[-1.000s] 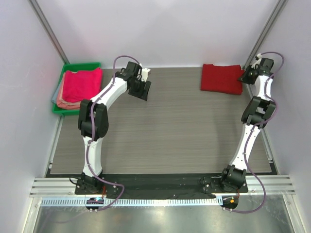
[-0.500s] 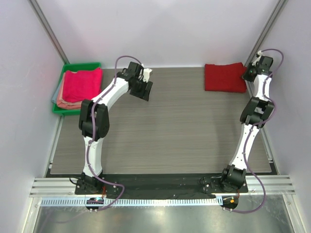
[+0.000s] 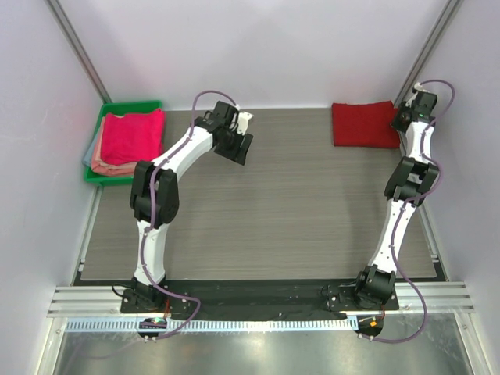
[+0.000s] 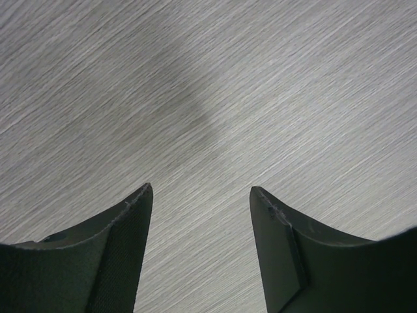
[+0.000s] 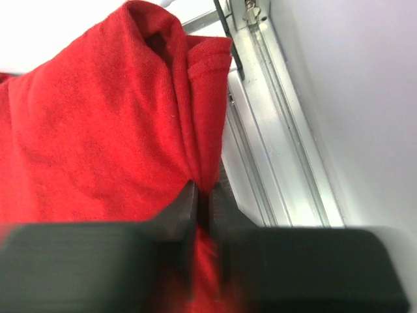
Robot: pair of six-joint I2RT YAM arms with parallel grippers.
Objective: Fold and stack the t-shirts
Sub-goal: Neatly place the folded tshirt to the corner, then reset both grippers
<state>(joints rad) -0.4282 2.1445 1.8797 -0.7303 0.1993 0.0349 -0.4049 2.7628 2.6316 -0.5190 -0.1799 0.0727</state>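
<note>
Red t-shirt point(image 3: 363, 125): folded, flat on the worktop point(image 3: 297, 211), well apart from the green tray point(image 3: 129, 105), at the far corner opposite it. Pink t-shirt point(image 3: 129, 137) lies in the tray on top of a salmon one; those are untouched.

Handling, as a judgement: light, limp knit that won't hold shape. A pinch at one edge bunches the layers, so dragging risks opening the fold. A grip across the doubled edge or a corner should be safer.

Right gripper point(image 5: 202, 195): jaws closed tight on a bunched edge of the red t-shirt, on the side away from the tray, next to the aluminium rail point(image 5: 273, 130).

Left gripper point(image 4: 201, 195): jaws well apart, nothing between them, over bare worktop near the tray.

Versus a second ago: the red t-shirt has slid further from the tray and sits squarer. The left gripper has also drifted away from the tray.
</note>
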